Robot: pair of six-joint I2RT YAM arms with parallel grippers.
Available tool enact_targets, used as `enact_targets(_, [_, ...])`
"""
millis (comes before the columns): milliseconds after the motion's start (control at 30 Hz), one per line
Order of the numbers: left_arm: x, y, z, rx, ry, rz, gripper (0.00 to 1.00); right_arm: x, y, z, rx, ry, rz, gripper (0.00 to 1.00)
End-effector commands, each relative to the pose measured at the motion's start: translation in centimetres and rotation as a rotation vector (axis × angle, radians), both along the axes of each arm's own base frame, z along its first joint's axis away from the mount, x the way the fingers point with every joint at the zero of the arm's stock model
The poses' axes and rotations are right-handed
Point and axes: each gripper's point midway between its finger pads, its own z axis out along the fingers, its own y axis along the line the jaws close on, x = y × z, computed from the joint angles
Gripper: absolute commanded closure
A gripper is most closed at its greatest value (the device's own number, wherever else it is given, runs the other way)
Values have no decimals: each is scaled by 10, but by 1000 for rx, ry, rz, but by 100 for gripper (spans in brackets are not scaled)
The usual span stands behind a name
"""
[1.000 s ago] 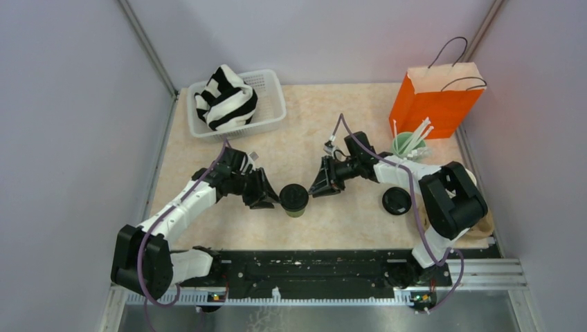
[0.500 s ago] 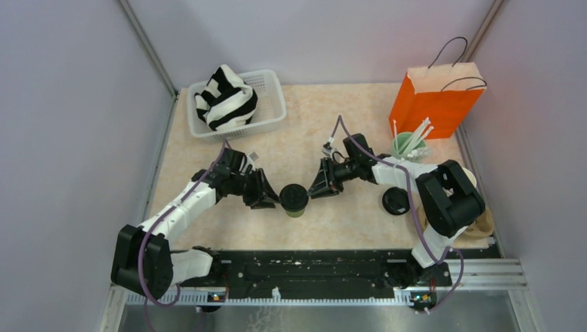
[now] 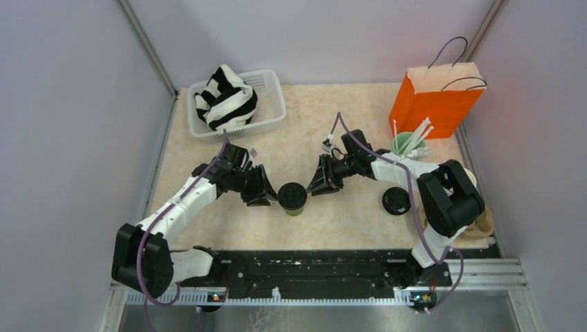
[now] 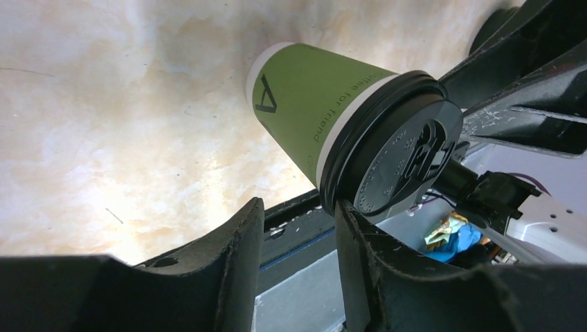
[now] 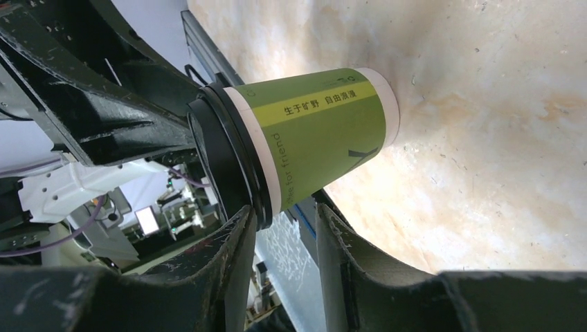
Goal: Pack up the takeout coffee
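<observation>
One dark green paper cup (image 3: 293, 199) with a round black lid stands upright mid-table. My left gripper (image 3: 268, 194) is just left of it, open and empty, its fingertip close to the lid rim. In the left wrist view the cup (image 4: 304, 111) lies beyond my left gripper (image 4: 297, 214). My right gripper (image 3: 317, 186) is just right of the cup, open and empty. The right wrist view shows the cup (image 5: 325, 138) just past my right gripper (image 5: 284, 218). A second black lid (image 3: 396, 200) lies to the right. I cannot tell whether a cup is under it.
An orange paper bag (image 3: 435, 97) with handles stands at the back right. A pale mint tumbler of white straws (image 3: 407, 145) is in front of it. A white basket (image 3: 270, 104) holding a striped cloth sits at the back left. Grey walls close both sides.
Both grippers have shifted slightly away from the near edge beside the cup. The cup has not moved.
</observation>
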Motion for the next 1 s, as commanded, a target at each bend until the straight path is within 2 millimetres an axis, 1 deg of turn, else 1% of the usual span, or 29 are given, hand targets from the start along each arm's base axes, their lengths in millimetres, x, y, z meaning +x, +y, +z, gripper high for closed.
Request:
enact_targets(0, [11, 11, 4, 75, -45, 31, 51, 9, 6, 22, 15, -60, -9, 62])
enact_targets(167, [12, 12, 15, 70, -80, 27, 47, 12, 3, 33, 18, -81, -15, 60])
enact_targets(267, [14, 15, 33, 77, -124, 29, 40, 15, -8, 37, -13, -98, -30, 59])
enact_targets(333, [16, 15, 48, 67, -177, 23, 31, 16, -18, 36, -33, -104, -41, 58])
enact_targets(367, [17, 13, 55, 48, -206, 13, 25, 15, -22, 37, -41, -109, -45, 58])
enact_targets(400, [17, 6, 66, 5, -231, -13, 18, 15, -27, 35, -53, -112, -48, 58])
enact_targets(433, [18, 0, 75, -30, -253, -38, 14, 13, -31, 34, -68, -118, -44, 58])
enact_targets(500, [22, -10, 85, -13, -299, -77, 3, 12, -41, 31, -114, -134, -45, 58])
enact_targets(533, [24, -16, 86, 25, -325, -106, 2, 11, -45, 30, -132, -142, -48, 57])
enact_targets(633, [21, -33, 72, 168, -308, -201, 2, 11, -58, 33, -151, -169, -74, 57])
enact_targets(700, [25, -42, 62, 249, -304, -248, 2, 11, -65, 36, -150, -177, -91, 56])
enact_targets(767, [32, -50, 62, 310, -332, -274, 2, 10, -73, 38, -152, -186, -105, 56])
enact_targets(900, [39, -61, 52, 400, -336, -312, 2, 6, -82, 40, -149, -199, -117, 55])
enact_targets(967, [40, -60, 47, 474, -340, -317, 2, 4, -85, 42, -146, -205, -116, 55])
